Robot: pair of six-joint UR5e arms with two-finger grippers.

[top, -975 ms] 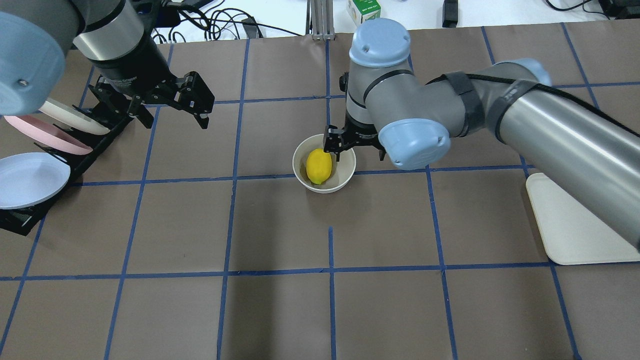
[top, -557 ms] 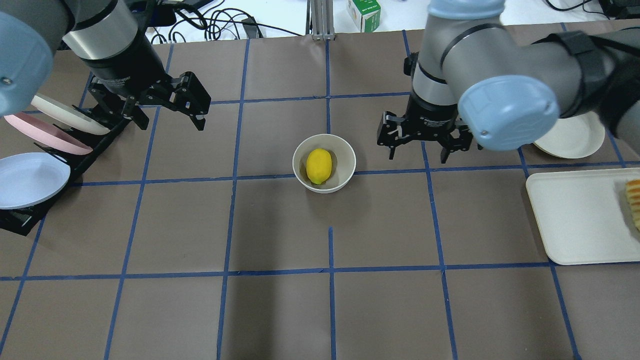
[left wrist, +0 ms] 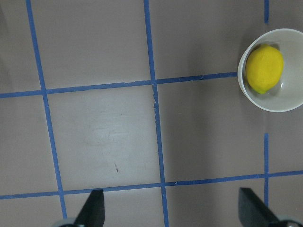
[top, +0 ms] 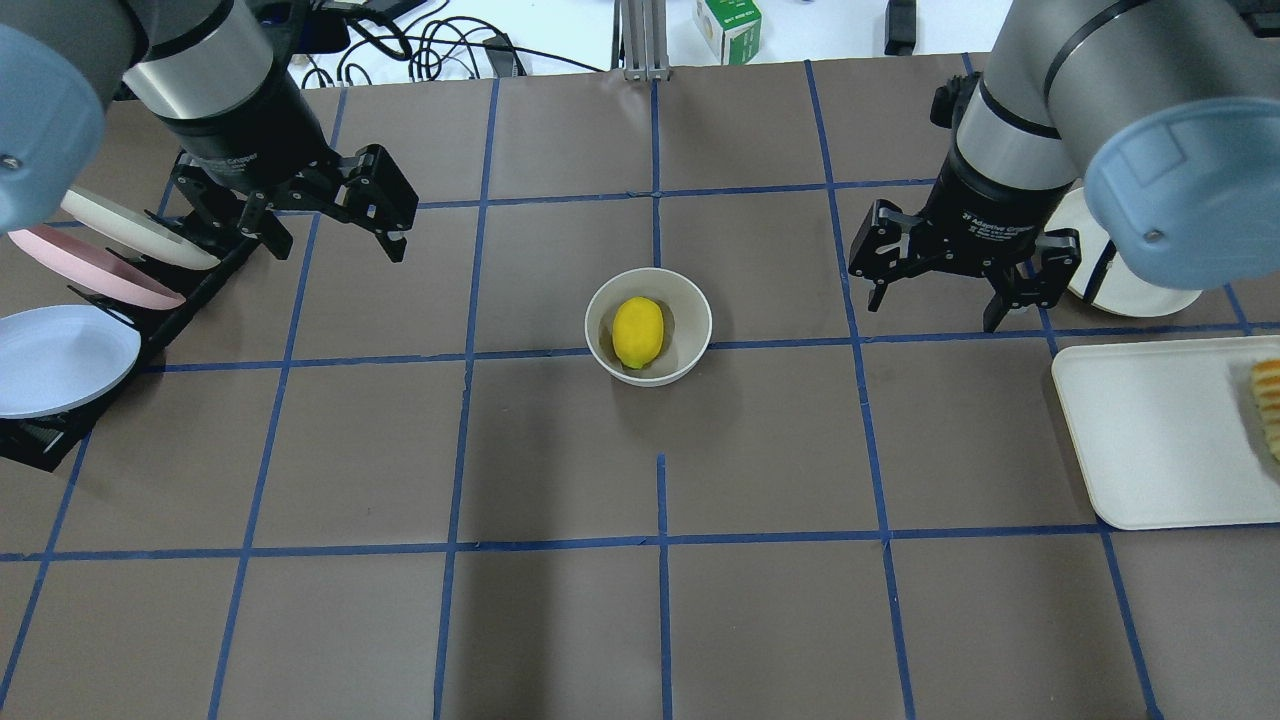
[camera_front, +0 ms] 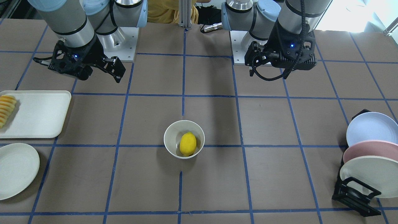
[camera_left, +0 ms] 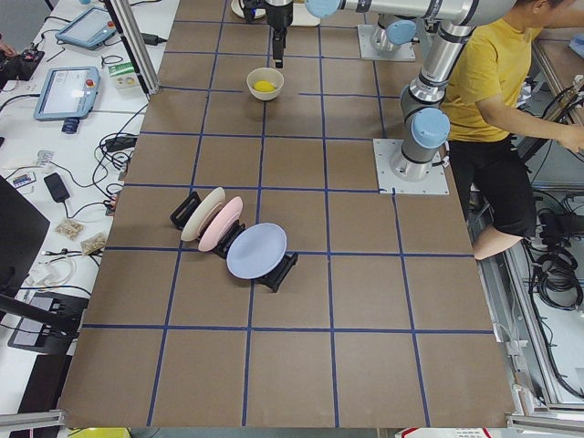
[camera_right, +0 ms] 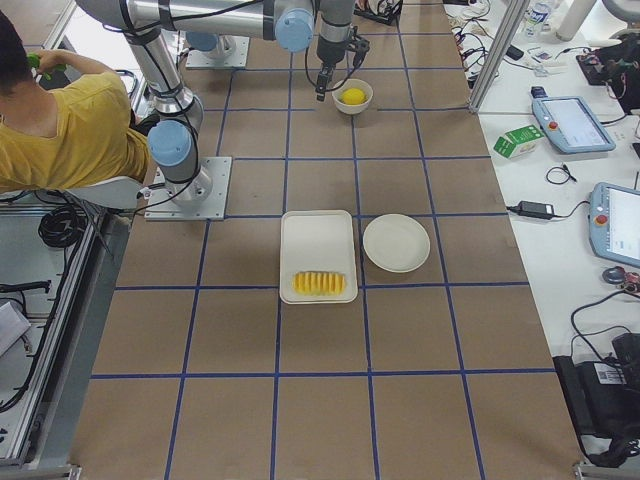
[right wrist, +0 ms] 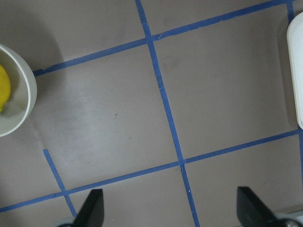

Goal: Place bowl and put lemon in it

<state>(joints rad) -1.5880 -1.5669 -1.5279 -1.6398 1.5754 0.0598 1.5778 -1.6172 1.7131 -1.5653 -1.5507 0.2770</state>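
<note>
The cream bowl [top: 694,322] stands upright near the table's middle with the yellow lemon [top: 638,332] lying inside it. Both also show in the front view, bowl [camera_front: 169,137] and lemon [camera_front: 187,143]. My right gripper [top: 935,308] hangs open and empty, well to the right of the bowl. My left gripper [top: 335,238] hangs open and empty, far left of the bowl, beside the plate rack. The left wrist view shows the bowl [left wrist: 265,106] and lemon [left wrist: 265,68] at upper right. The right wrist view shows the bowl [right wrist: 21,113] at its left edge.
A black rack [top: 60,440] holds white, pink and blue plates at the left edge. A cream tray [top: 1150,430] with a ridged bread roll lies at the right, a flat cream plate [top: 1130,290] behind it. Cables and a carton [top: 728,25] lie beyond the far edge.
My right gripper has moved from over the bowl far to the right, open and empty, uncovering the tray and plate. The lemon stays in the bowl. The left arm barely shifted.
</note>
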